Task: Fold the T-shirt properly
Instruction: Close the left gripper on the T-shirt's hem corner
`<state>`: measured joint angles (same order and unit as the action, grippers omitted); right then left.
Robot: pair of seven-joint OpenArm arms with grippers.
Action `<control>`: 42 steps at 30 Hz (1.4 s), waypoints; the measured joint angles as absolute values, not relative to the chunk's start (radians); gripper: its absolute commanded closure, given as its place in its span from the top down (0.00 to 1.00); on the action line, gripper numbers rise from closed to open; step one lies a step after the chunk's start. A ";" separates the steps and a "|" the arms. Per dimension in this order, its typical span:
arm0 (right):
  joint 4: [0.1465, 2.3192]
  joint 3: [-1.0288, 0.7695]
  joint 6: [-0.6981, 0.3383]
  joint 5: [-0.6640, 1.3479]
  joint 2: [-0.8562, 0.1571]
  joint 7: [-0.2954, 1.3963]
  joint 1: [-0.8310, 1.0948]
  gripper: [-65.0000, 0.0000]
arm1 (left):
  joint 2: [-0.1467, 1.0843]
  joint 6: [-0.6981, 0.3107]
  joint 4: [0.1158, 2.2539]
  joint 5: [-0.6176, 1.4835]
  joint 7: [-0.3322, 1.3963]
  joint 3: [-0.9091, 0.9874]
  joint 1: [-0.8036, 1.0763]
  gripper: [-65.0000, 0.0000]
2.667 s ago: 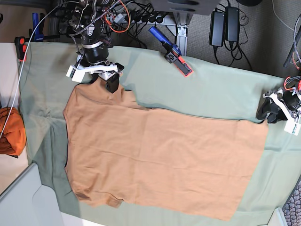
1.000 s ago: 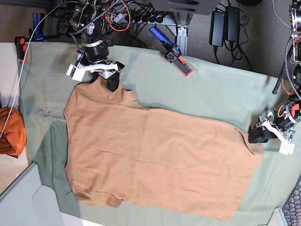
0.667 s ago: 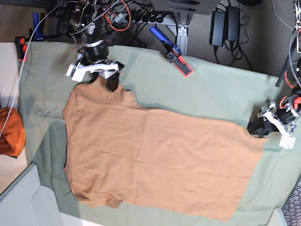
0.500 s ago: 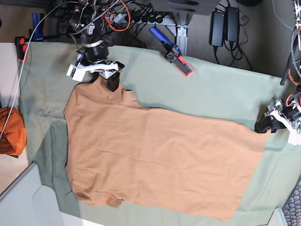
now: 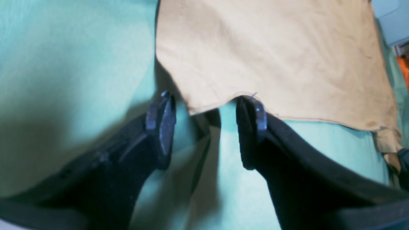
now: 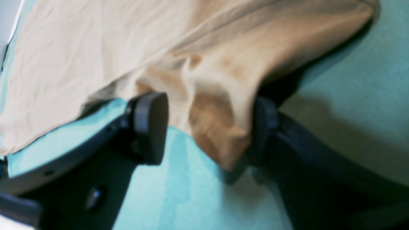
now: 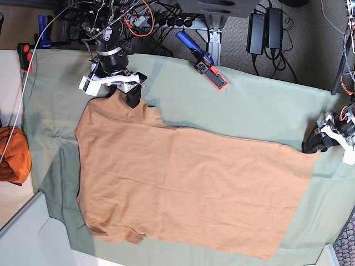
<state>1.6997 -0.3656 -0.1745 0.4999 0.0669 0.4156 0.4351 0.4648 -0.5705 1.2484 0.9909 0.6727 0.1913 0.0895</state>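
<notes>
The tan-orange T-shirt (image 7: 188, 188) lies spread flat on the sage-green cloth (image 7: 244, 105), neck end at the left and hem at the right. My left gripper (image 7: 313, 145) stands open at the hem's far corner. In the left wrist view the T-shirt (image 5: 271, 54) has its hem edge lying just at the tips of the left gripper (image 5: 206, 127), with green cloth between the fingers. My right gripper (image 7: 123, 95) is at the far sleeve. The right wrist view shows the right gripper (image 6: 207, 127) open wide around a raised fold of the T-shirt (image 6: 127, 48).
A bright orange cloth bundle (image 7: 12, 154) sits off the cloth at the left edge. A blue and red clamp (image 7: 202, 60) lies on the cloth's back edge. Cables and power bricks (image 7: 265, 30) crowd the floor behind. A grey panel (image 7: 28, 233) stands at the bottom left.
My left gripper has shifted slightly back and to the right at the hem corner, and that corner, pushed inward a second ago, lies spread out again. The right gripper has not moved.
</notes>
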 measured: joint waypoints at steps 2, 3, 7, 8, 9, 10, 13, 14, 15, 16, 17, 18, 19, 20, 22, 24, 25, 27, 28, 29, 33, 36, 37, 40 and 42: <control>1.700 -0.366 -0.175 0.500 0.067 0.416 0.435 0.59 | 0.465 -0.579 1.248 1.013 0.692 0.192 0.091 0.53; 1.700 -0.366 -0.175 0.500 0.067 0.416 0.435 0.59 | 0.466 -0.585 1.248 1.027 0.711 0.192 0.091 0.53; 1.700 -0.366 -0.175 0.500 0.067 0.416 0.435 0.59 | 0.465 -0.641 1.248 1.100 0.772 0.192 0.098 0.53; 1.700 -0.366 -0.175 0.500 0.067 0.416 0.435 0.59 | 0.465 -0.641 1.248 1.105 0.773 0.192 0.101 0.53; 1.700 -0.366 -0.175 0.500 0.067 0.416 0.435 0.59 | 0.465 -0.641 1.248 1.111 0.775 0.192 0.102 0.53; 1.700 -0.366 -0.175 0.500 0.067 0.416 0.435 0.59 | 0.465 -0.641 1.248 1.112 0.775 0.192 0.103 0.53; 1.700 -0.366 -0.175 0.500 0.067 0.416 0.435 0.59 | 0.465 -0.641 1.248 1.120 0.782 0.192 0.103 0.53; 1.700 -0.366 -0.175 0.500 0.067 0.416 0.435 0.59 | 0.465 -0.641 1.248 1.122 0.782 0.192 0.103 0.53; 1.700 -0.366 -0.175 0.500 0.067 0.416 0.435 0.59 | 0.465 -0.641 1.248 1.123 0.782 0.192 0.104 0.53; 1.700 -0.366 -0.175 0.500 0.067 0.416 0.435 0.59 | 0.465 -0.641 1.248 1.128 0.782 0.192 0.105 0.53; 1.700 -0.366 -0.175 0.500 0.067 0.416 0.435 0.59 | 0.465 -0.642 1.248 1.135 0.783 0.192 0.105 0.53; 1.700 -0.366 -0.175 0.500 0.067 0.416 0.435 0.59 | 0.464 -0.642 1.245 1.136 0.782 0.192 0.105 0.53; 1.700 -0.366 -0.175 0.500 0.067 0.416 0.435 0.59 | 0.463 -0.642 1.242 1.139 0.781 0.192 0.104 0.53; 1.700 -0.366 -0.175 0.500 0.067 0.416 0.435 0.59 | 0.462 -0.642 1.234 1.141 0.779 0.192 0.101 0.53; 1.700 -0.366 -0.175 0.500 0.067 0.416 0.435 0.59 | 0.453 -0.645 1.209 1.144 0.778 0.199 0.083 0.53; 1.700 -0.366 -0.175 0.500 0.067 0.416 0.435 0.59 | 0.445 -0.635 1.174 1.157 0.775 0.199 0.057 0.53; 1.700 -0.366 -0.175 0.500 0.067 0.416 0.435 0.59 | 0.442 -0.636 1.155 1.161 0.770 0.200 0.046 0.53; 1.700 -0.366 -0.175 0.500 0.067 0.416 0.435 0.59 | 0.438 -0.638 1.121 1.164 0.766 0.201 0.022 0.53; 1.700 -0.366 -0.175 0.500 0.067 0.416 0.435 0.59 | 0.437 -0.637 1.109 1.166 0.762 0.203 0.013 0.53; 1.700 -0.366 -0.175 0.500 0.067 0.416 0.435 0.59 | 0.435 -0.637 1.100 1.167 0.762 0.203 0.005 0.53; 1.700 -0.366 -0.175 0.500 0.067 0.416 0.436 0.59 | 0.434 -0.638 1.095 1.168 0.761 0.203 0.000 0.53; 1.700 -0.365 -0.175 0.500 0.067 0.416 0.438 0.58 | 0.434 -0.638 1.095 1.164 0.759 0.203 0.000 0.51; 1.700 -0.365 -0.175 0.500 0.067 0.416 0.438 0.58 | 0.434 -0.638 1.095 1.161 0.759 0.203 0.000 0.46; 1.700 -0.365 -0.175 0.478 0.067 0.415 0.438 0.47 | 0.432 -0.641 1.095 1.134 0.751 0.202 0.000 0.18; 1.700 -0.365 -0.172 0.467 0.067 0.419 0.440 0.26 | 0.432 -0.641 1.095 1.126 0.742 0.202 0.000 0.10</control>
